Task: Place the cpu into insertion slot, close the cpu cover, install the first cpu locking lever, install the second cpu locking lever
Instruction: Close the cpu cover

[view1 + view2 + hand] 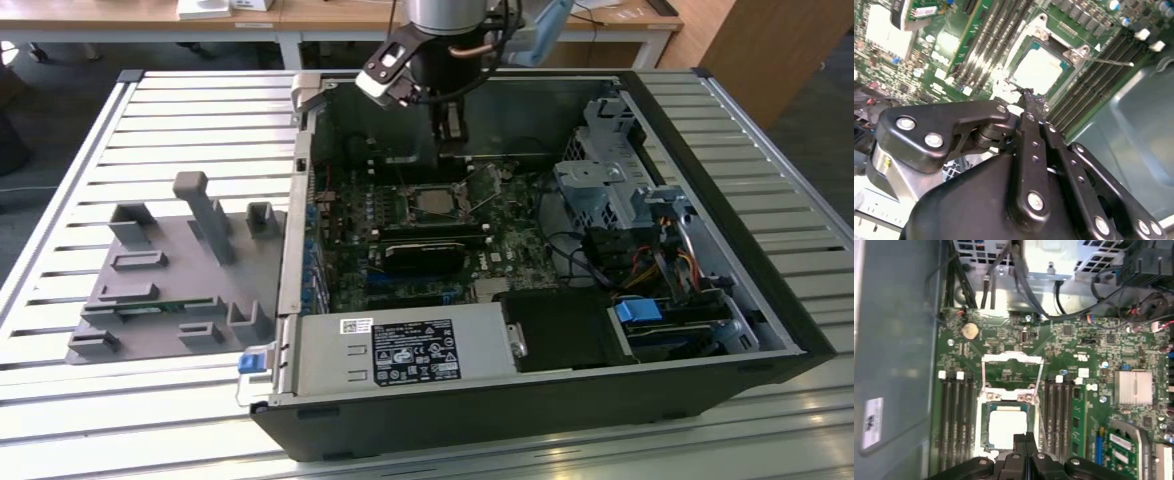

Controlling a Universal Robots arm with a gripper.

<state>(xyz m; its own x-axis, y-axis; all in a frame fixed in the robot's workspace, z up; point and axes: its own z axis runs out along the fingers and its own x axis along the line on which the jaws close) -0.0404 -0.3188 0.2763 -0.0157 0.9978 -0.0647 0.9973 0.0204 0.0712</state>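
Black gripper (1026,437), fingers pinched narrow with nothing seen between them, hovers over the cpu (1006,425), which sits in the insertion slot (988,437). The cpu cover (1013,358) lies open. In the exterior view the gripper is at twelve o'clock from the cpu.

The claw (1026,436) hides part of the cpu (1004,422) — the arm (447,12) is cropped.

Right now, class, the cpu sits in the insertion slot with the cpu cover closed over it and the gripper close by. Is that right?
No: the cpu cover is open, swung back from the insertion slot, as the first wrist view shows. The cpu does sit in it, with the gripper close by.
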